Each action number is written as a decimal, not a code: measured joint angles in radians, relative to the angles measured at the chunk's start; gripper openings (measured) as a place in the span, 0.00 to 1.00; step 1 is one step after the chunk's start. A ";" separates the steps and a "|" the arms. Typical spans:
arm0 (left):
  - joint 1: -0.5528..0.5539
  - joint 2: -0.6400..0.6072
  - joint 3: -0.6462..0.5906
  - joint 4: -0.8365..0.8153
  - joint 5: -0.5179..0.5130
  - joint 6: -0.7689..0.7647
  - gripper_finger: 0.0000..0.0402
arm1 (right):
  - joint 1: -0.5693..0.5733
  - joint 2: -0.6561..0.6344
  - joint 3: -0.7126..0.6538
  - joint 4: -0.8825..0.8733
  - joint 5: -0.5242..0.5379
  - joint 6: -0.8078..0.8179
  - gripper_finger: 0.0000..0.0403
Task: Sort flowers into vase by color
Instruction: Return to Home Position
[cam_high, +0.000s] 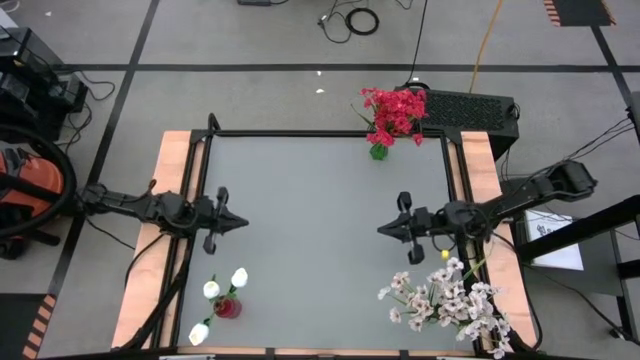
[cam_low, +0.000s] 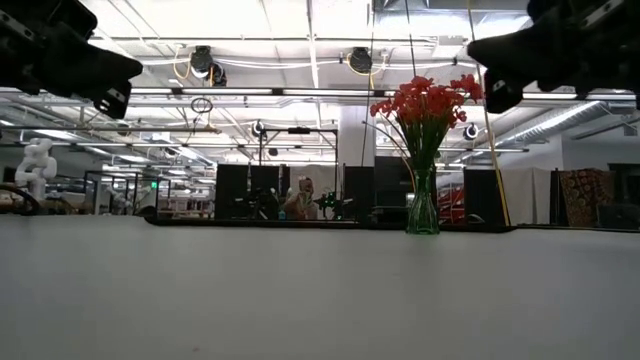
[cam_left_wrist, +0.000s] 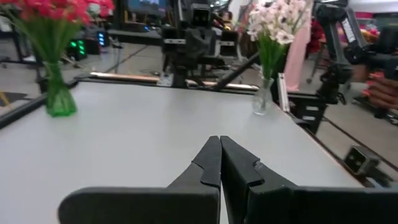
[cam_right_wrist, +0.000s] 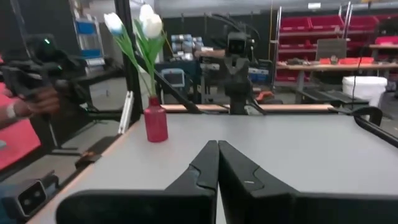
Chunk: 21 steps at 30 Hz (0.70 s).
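Note:
Red blossoms (cam_high: 395, 110) stand in a green glass vase (cam_high: 378, 151) at the table's far edge, also in the low view (cam_low: 424, 105) and left wrist view (cam_left_wrist: 53, 18). Pale pink-white sprays (cam_high: 447, 300) stand in a clear vase (cam_left_wrist: 263, 96) at the near right corner. White tulip buds (cam_high: 222, 290) stand in a red vase (cam_right_wrist: 155, 121) near the near left corner. My left gripper (cam_high: 243, 224) hovers shut over the table's left part, my right gripper (cam_high: 381, 230) shut over its right part; both touch nothing.
The grey tabletop (cam_high: 320, 220) lies bare between the two grippers. A black frame and wooden side boards (cam_high: 180, 150) border the table. A person's hand (cam_right_wrist: 28, 102) shows beyond the table in the right wrist view.

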 joint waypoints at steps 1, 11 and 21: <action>0.000 -0.014 0.000 -0.012 -0.011 0.007 0.00 | 0.000 -0.022 -0.011 0.000 -0.002 0.000 0.00; 0.000 -0.067 0.001 -0.085 -0.083 0.010 0.00 | -0.066 -0.190 -0.104 -0.007 -0.001 -0.041 0.00; 0.000 -0.067 0.001 -0.106 -0.120 0.016 0.00 | -0.203 -0.385 -0.117 -0.241 -0.132 -0.033 0.00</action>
